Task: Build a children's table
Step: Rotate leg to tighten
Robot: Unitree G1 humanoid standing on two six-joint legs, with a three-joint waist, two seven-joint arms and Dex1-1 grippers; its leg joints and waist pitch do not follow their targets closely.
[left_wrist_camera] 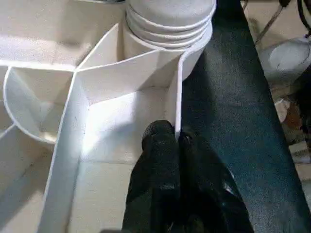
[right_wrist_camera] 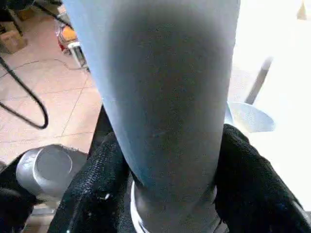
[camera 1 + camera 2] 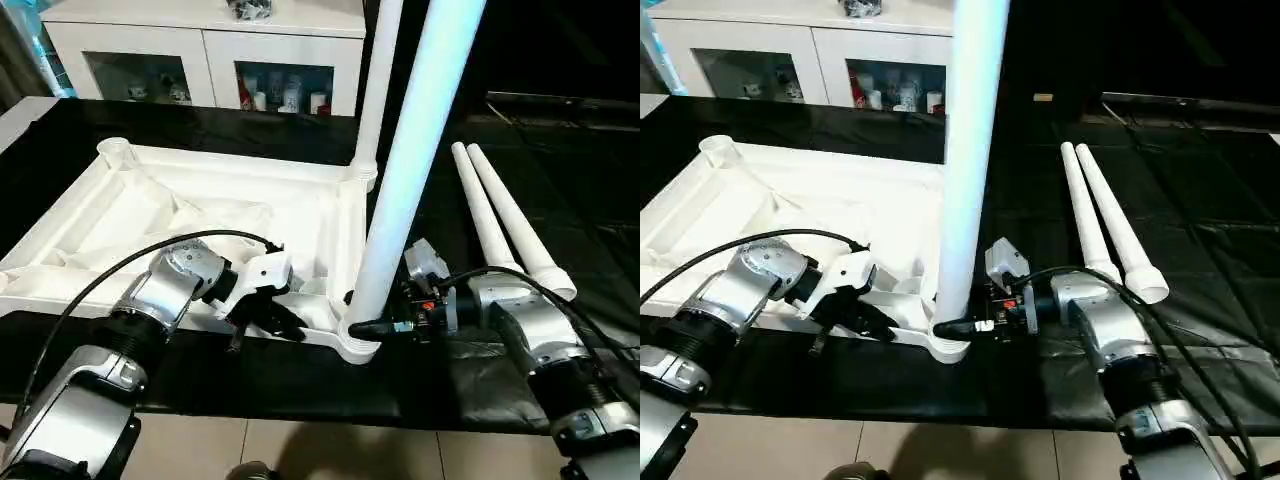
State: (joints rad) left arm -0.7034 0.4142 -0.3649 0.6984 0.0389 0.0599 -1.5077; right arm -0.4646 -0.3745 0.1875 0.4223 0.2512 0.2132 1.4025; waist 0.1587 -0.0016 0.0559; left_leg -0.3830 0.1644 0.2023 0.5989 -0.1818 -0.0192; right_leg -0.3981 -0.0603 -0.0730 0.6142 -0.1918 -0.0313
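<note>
The white table top lies upside down on the black surface, ribs facing up. One leg stands in its far right corner socket. A second leg stands upright in the near right socket. My right gripper grips this leg just above the socket, a black finger pressed on each side. Along the near edge, my left gripper is shut on the top's thin rim wall, close to that same socket. Two more legs lie side by side to the right.
A white glass-door cabinet stands behind the black-covered work surface. Black cables loop from both forearms. The surface's near edge runs just in front of the table top, with tiled floor below.
</note>
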